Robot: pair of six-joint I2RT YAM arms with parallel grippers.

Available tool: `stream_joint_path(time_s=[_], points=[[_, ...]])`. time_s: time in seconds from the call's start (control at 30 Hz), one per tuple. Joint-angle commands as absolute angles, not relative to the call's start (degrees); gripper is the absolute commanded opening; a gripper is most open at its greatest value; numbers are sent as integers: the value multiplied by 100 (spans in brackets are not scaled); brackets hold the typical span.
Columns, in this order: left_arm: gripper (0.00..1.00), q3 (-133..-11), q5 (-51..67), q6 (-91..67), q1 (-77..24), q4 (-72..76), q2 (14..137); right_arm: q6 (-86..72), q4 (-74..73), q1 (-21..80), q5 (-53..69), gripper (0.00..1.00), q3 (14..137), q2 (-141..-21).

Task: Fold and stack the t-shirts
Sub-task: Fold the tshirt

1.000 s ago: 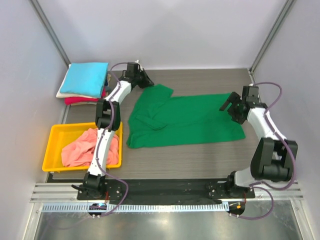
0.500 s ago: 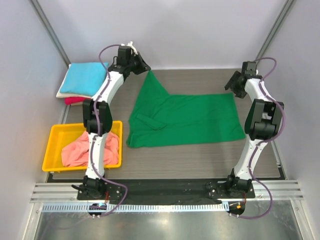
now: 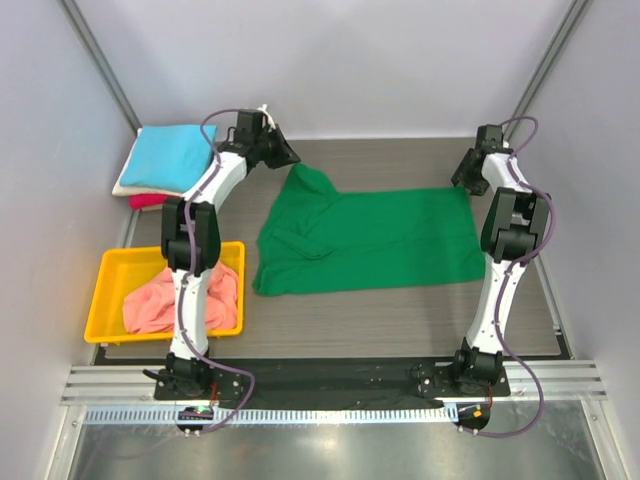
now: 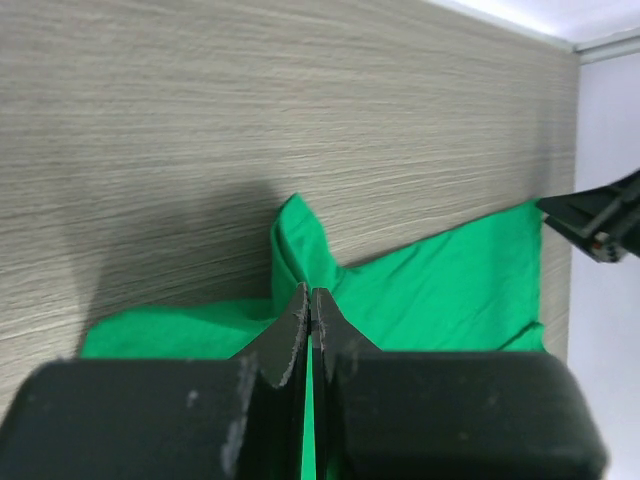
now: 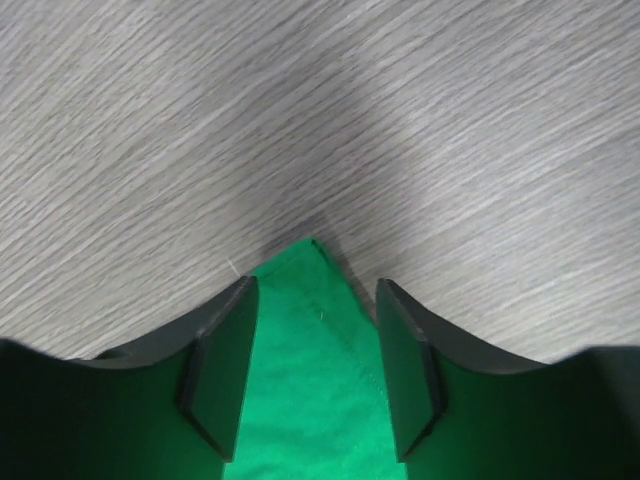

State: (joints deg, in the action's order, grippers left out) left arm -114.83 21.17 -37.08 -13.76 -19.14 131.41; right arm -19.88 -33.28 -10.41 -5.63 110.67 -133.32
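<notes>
Fold under way: my left gripper [image 4: 309,305] was pinched shut on a fold of the bright green t-shirt [image 3: 365,235] at its far left corner, the cloth rising in a small peak to the jaws. My right gripper [image 5: 314,300] stood with its jaws apart astride the shirt's far right corner, the pointed hem lying between them and not yet gripped. The shirt lay spread across the middle of the wood-grain table [image 3: 400,310], rumpled at its left end and flat at its right. It looked thin, light and limp. It would likely sag and crease from whatever points held it, so a matching hold on the two far corners seemed the way to keep an edge straight for folding. At far left sat a folded stack [image 3: 165,170], sky-blue shirt [image 3: 172,152] on top with cream and red beneath. A salmon-pink shirt [image 3: 175,295] lay bunched in the yellow tray [image 3: 105,300].
</notes>
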Motion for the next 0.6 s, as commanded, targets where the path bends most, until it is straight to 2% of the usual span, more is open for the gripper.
stream_joint_path(time_s=[0.0,0.23,0.27,0.33,0.37,0.47,0.5,0.57], points=[[0,-11514,2329,-3656,-1389,-1731,12604,-1898,-3358,-1046,-703,55,11391,-13429],[0,-11391,2347,-3718,-1389,-1688,12533,-1916,-3375,-1037,-589,46,11592,-13728],[0,-11373,2347,-3718,-1389,-1679,12525,-1916,-3375,-1028,-571,40,11584,-13746],[0,-11356,2338,-3727,-1389,-1679,12516,-1925,-3375,-1028,-554,35,11566,-13790],[0,-11329,2355,-3735,-1380,-1670,12507,-1925,-3375,-1037,-545,27,11566,-13799],[0,-11276,2364,-3735,-1389,-1670,12463,-1942,-3375,-1028,-484,14,11531,-13781],[0,-11259,2364,-3735,-1389,-1661,12437,-1951,-3375,-1037,-466,6,11531,-13781],[0,-11224,2364,-3718,-1389,-1670,12384,-1951,-3384,-1028,-352,1,11531,-13729]])
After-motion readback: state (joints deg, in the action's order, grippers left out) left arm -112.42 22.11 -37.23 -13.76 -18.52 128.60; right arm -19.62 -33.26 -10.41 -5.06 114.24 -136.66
